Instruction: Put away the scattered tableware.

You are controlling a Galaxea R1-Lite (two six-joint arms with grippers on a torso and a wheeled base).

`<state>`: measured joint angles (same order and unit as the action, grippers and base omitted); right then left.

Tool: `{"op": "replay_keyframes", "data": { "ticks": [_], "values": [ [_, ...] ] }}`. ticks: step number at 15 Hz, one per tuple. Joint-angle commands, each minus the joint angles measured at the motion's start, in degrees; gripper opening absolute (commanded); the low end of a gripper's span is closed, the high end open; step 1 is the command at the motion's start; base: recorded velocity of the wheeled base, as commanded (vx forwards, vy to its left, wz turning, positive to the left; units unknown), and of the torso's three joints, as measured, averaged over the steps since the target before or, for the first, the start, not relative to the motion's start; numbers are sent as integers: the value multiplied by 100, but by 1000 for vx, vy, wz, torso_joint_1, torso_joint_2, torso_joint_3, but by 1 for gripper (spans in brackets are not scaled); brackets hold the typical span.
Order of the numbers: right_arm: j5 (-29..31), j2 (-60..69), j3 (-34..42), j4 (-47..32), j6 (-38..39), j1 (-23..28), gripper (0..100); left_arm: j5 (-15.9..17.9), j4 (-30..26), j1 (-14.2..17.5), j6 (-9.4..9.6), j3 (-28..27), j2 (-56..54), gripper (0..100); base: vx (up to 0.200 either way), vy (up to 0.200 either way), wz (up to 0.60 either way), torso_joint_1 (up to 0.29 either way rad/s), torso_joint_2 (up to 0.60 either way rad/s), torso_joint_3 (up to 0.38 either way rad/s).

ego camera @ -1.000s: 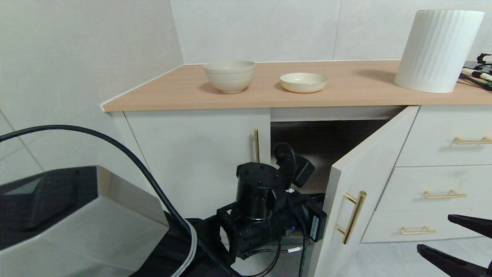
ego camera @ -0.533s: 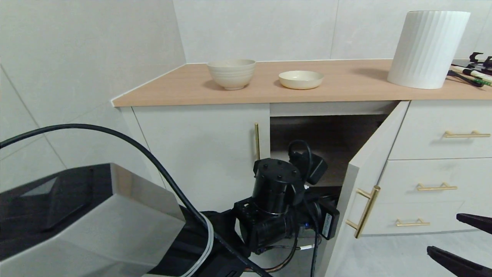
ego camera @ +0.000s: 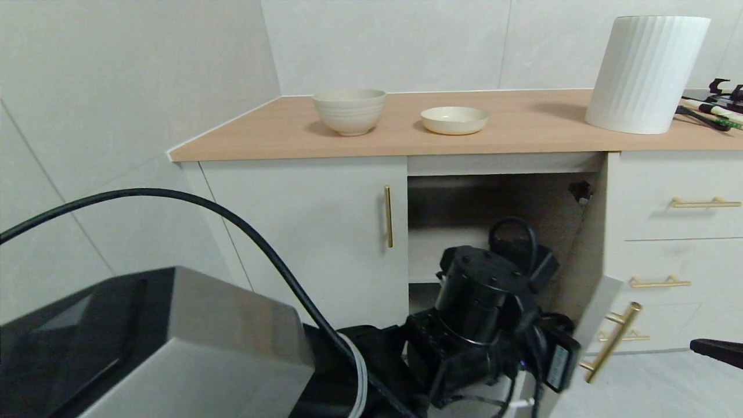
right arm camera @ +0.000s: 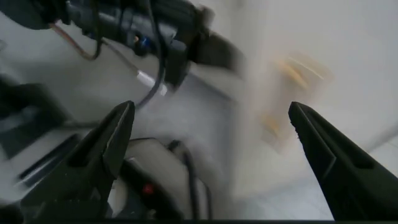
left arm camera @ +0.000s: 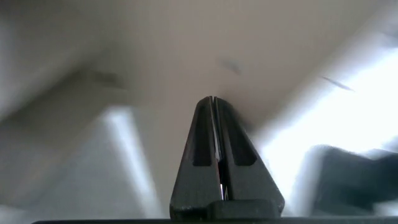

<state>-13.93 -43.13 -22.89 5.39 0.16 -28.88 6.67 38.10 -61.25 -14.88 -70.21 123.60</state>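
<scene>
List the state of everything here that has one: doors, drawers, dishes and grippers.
Right door: wide open.
Left door: shut.
Drawers: all shut.
Bowl: upright on the counter.
Dish: upright on the counter, empty.
Left gripper: shut, holding nothing.
Right gripper: open, holding nothing.

Bowl (ego camera: 349, 110) L of dish (ego camera: 454, 119), on counter (ego camera: 534, 123)
</scene>
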Motion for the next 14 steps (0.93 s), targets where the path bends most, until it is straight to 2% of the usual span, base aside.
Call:
{"op": "replay_keyframes", "data": {
  "ticks": [1,2,4,5,6,8,10,11,13,14],
  "values": [
    [-101,235,-13,-55,28,-65,100,107,-347,-415,-410,-239,-495,0,0,0,0,0,0,0],
    [-101,235,-13,-55,28,-65,100,71,-347,-186,-551,-169,-565,0,0,0,0,0,0,0],
    [-101,209,-40,-55,28,-65,100,63,-338,737,-832,438,-1128,0,0,0,0,0,0,0],
    [-92,182,-66,-55,28,-65,100,71,-329,974,-849,640,-1295,0,0,0,0,0,0,0],
    [-74,-64,-207,-55,37,-65,100,80,-338,1502,-841,1158,-1804,0,0,0,0,0,0,0],
    [-48,-899,-690,-47,81,-65,100,107,-338,2143,-814,1967,-2613,0,0,0,0,0,0,0],
    [-39,-1839,-1332,-11,98,-65,100,133,-347,2618,-797,2565,-3255,0,0,0,0,0,0,0],
    [-13,-2156,-1604,15,98,-65,100,133,-355,2785,-735,2740,-3457,0,0,0,0,0,0,0],
    [180,-2832,-2114,50,81,-65,100,133,-364,3303,-234,3250,-3993,0,0,0,0,0,0,0],
    [224,-3043,-2290,50,81,-56,100,151,-417,3461,-14,3285,-4133,0,0,0,0,0,0,0]
  ]
}}
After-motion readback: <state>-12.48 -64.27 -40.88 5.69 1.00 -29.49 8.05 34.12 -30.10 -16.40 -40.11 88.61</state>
